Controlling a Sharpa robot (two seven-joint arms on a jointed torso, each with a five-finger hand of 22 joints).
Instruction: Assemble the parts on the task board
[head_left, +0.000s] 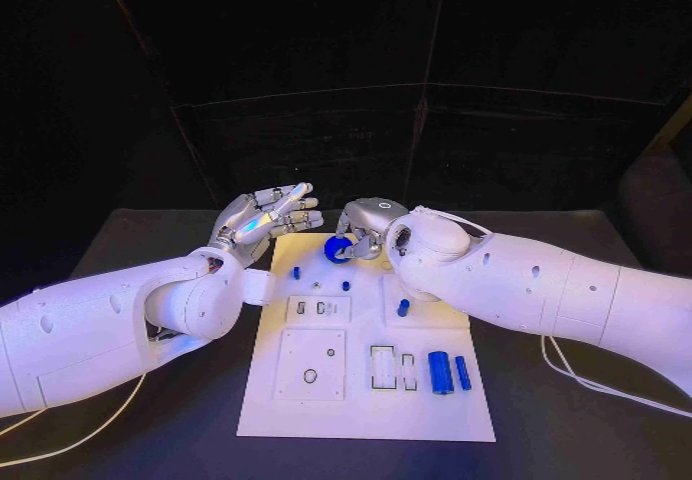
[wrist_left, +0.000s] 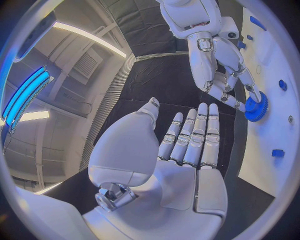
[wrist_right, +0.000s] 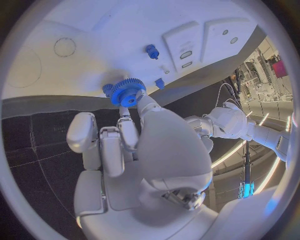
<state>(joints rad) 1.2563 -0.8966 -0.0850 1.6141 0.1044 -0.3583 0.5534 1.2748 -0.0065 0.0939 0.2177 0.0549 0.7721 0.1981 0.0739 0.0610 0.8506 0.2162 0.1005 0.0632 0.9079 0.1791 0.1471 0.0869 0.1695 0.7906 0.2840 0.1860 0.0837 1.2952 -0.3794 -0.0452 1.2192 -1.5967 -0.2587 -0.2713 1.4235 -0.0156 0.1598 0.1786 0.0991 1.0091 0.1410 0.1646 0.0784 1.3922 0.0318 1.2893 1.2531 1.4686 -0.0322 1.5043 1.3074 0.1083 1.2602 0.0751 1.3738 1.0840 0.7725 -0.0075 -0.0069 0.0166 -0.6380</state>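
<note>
The white task board (head_left: 368, 410) lies in the middle of the black table. At its far edge my right hand (head_left: 369, 222) pinches a blue gear (head_left: 338, 249) in its fingertips, low over the board. The right wrist view shows the gear (wrist_right: 127, 92) at the tips of my right hand (wrist_right: 131, 145), close to the board (wrist_right: 94, 30). In the left wrist view the gear (wrist_left: 256, 107) is held above the board (wrist_left: 275, 135). My left hand (head_left: 267, 222) hovers beside the far left corner, fingers straight and apart, holding nothing; its fingertips point toward the right hand (wrist_left: 228, 75).
Small blue pegs (head_left: 296, 271) (head_left: 346, 284) and a short blue piece (head_left: 404, 307) stand mid-board. Two blue cylinders (head_left: 440, 372) (head_left: 463, 372) lie at the near right beside white slots (head_left: 384, 366). White cables trail off at the table's right (head_left: 577, 375) and left (head_left: 87, 425).
</note>
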